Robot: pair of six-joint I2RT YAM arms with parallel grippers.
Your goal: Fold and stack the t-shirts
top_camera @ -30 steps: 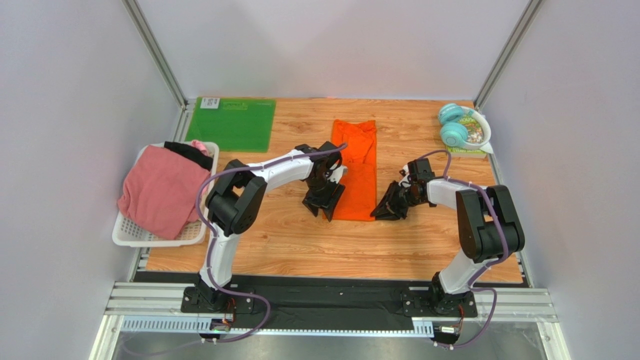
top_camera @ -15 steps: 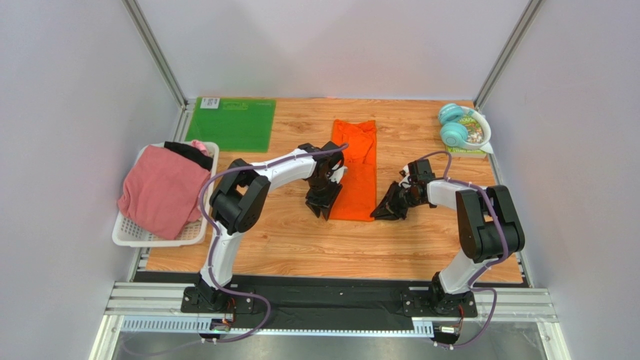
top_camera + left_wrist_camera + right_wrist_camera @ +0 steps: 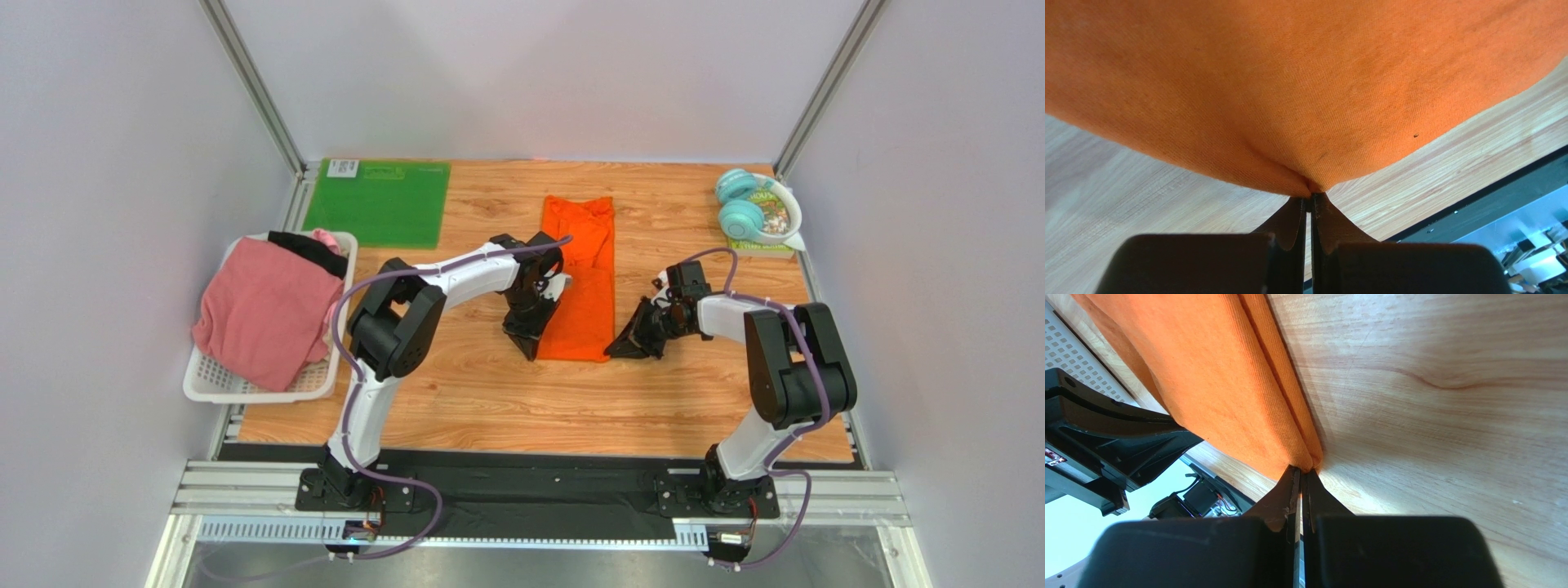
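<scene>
An orange t-shirt (image 3: 583,276) lies folded into a long narrow strip in the middle of the table. My left gripper (image 3: 535,342) is at its near left corner, shut on a pinch of the orange cloth (image 3: 1309,110). At the near right corner my right gripper (image 3: 617,349) is shut on the cloth's folded edge (image 3: 1229,392). In the wrist views the fingertips of each gripper, the left (image 3: 1311,197) and the right (image 3: 1301,472), meet on the fabric. A pink t-shirt (image 3: 260,312) and a black t-shirt (image 3: 309,252) lie in the basket at the left.
A white basket (image 3: 209,382) stands at the table's left edge. A green mat (image 3: 380,202) lies flat at the back left. Teal headphones (image 3: 743,206) rest at the back right. Grey walls close in on both sides.
Both grippers have closed on the near corners of the orange t-shirt. The left gripper barely moved, staying at the cloth's edge. The shirt itself lies where it did.
</scene>
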